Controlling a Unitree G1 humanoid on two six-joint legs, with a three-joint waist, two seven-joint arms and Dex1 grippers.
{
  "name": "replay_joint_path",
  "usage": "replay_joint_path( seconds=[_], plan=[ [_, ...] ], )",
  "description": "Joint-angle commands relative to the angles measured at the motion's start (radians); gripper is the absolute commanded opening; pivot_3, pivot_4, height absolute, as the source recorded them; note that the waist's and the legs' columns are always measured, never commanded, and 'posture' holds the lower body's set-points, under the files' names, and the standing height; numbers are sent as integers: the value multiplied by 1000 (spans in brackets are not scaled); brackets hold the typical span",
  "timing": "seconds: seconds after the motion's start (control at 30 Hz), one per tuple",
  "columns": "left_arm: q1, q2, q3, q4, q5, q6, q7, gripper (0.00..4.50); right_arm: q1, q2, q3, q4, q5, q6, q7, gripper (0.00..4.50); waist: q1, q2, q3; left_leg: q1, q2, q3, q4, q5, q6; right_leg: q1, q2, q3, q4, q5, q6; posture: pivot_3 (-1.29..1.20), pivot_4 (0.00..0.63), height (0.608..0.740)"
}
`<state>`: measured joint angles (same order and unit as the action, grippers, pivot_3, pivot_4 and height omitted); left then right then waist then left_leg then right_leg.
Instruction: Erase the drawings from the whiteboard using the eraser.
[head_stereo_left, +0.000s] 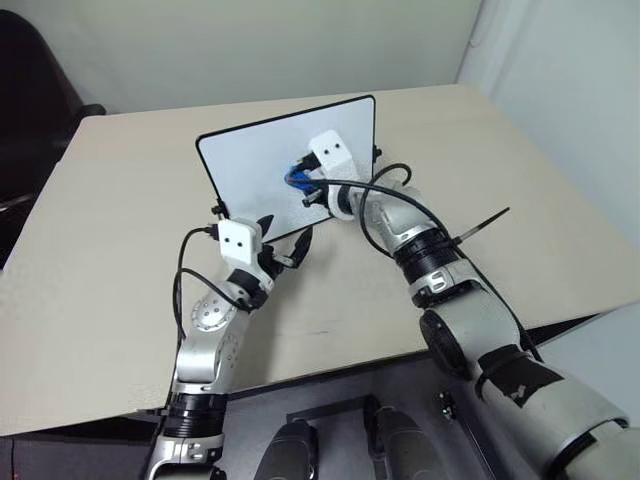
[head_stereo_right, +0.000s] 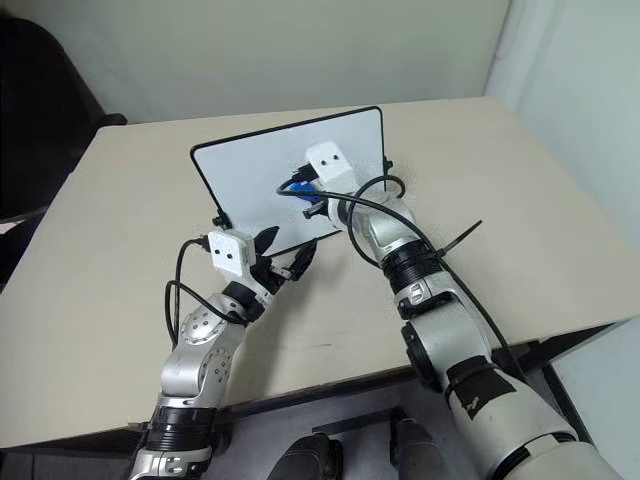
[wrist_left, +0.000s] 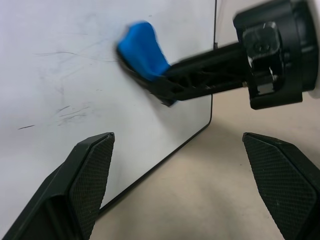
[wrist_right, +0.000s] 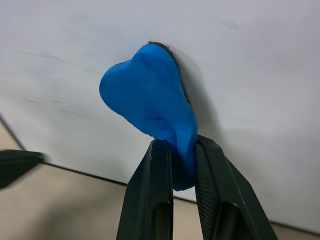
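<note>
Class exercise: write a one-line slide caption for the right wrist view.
The right gripper, shut on the blue eraser, presses it against the whiteboard.

A beige table (head_stereo_left: 120, 200) (dark chair (head_stereo_left: 35, 90) beside it) fronts pale walls (head_stereo_left: 250, 50).

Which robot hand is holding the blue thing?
The right gripper, pinching the eraser against the whiteboard. The left gripper is open and holds nothing.

Hidden or unclear, for your check:
- Eraser (wrist_right: 150, 100): you see its lower end buried between the right gripper (wrist_right: 182, 165) fingers.
- Drawings: you cannot tell them from the faint smears on the whiteboard (wrist_left: 65, 65); the spot under the eraser is covered.
- Whiteboard: some edges cut off in both wrist views.
</note>
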<state>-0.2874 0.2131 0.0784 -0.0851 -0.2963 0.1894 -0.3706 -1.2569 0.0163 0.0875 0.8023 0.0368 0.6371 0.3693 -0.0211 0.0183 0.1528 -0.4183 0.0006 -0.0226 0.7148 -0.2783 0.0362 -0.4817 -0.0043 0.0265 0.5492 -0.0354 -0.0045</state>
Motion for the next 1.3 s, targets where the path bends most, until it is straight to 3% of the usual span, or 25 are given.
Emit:
replay_joint_path(
  seconds=[0.03,0.37,0.73,1.07,1.3],
  plan=[
    [0,5,11,-54,-8,-20,-3,4500,-42,-37,-53,26,2,-27,-64,327,2,0,0,0,0,0,0,1,0,0,0,0,0,1,-1,0,150,740],
    [-6,11,15,-52,-11,-19,-6,4500,-21,-30,-49,-37,14,17,-36,327,0,0,0,0,0,0,0,3,0,-1,0,0,0,3,1,0,150,740],
    [-22,8,6,-39,-4,-20,-5,4500,64,41,37,-345,64,180,77,327,2,0,0,-1,0,0,0,1,0,-1,0,0,-1,2,2,0,150,740],
    [-31,7,7,-30,-5,-22,-6,4500,100,-93,-30,-431,81,238,62,327,16,0,0,-1,-2,0,0,0,1,1,-1,-1,-4,1,3,0,150,740],
    [-35,8,4,-28,-5,-21,-13,4500,239,-270,-42,-775,168,514,148,327,17,0,0,-1,-2,0,0,0,0,1,-1,-1,-4,0,5,0,150,740]
  ],
)
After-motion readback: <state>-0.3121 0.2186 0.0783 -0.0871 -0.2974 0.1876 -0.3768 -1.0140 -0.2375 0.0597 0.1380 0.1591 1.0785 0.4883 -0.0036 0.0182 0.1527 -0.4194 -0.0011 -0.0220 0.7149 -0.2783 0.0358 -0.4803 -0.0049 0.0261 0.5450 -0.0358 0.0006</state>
